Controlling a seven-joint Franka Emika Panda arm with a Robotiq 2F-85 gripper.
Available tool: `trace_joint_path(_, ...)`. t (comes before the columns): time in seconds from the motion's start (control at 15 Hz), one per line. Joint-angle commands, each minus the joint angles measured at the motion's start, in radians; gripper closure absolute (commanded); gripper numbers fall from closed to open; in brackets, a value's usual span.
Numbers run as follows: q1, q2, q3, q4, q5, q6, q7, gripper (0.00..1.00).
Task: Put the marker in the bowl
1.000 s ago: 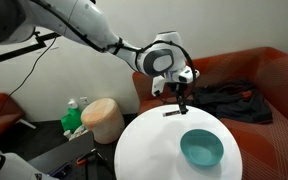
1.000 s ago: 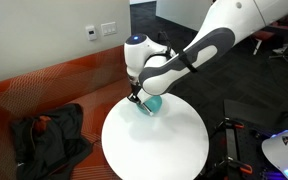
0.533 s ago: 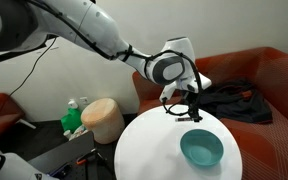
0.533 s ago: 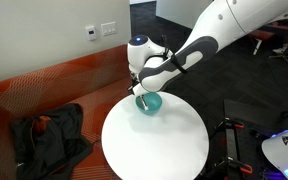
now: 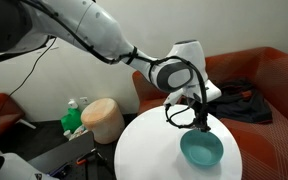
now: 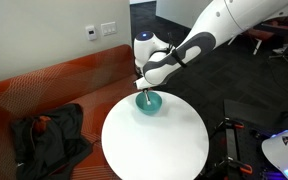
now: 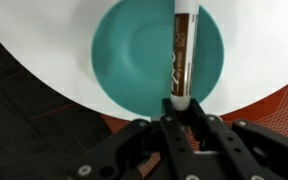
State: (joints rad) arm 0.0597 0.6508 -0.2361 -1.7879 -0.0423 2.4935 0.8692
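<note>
Hand [image 7: 181, 108] around marker [image 7: 182, 55] over bowl [image 7: 124, 60]

Bowl [image 7: 134, 60] of smooth matt teal plastic; marker [image 7: 181, 60] above it, glossy white and brown plastic; table [image 7: 24, 30] beneath, smooth white.

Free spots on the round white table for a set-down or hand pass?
Bare: the round white table from the teal round bowl out to the opposite rim. Crowded: over the bowl, where the end effector holds the thin white and brown marker.

The gripper [image 7: 178, 110] hides the marker's [image 7: 181, 50] upper end.
</note>
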Motion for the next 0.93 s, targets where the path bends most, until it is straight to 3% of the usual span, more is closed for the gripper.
trace_joint_path(0.0,-0.025,0.011,0.003,-0.018,0.033,0.02,0.016,0.95)
trace_joint_path(0.6,-0.053,0.101,0.012,0.033,0.095,0.039,0.004,0.95)
trace_joint_path(0.67,-0.053,0.109,0.013,0.041,0.099,0.033,0.003,0.56)
trace_joint_path(0.73,-0.048,0.114,0.011,0.046,0.1,0.03,0.006,0.55)
trace_joint_path(0.87,-0.036,0.11,0.003,0.044,0.096,0.028,0.015,0.41)
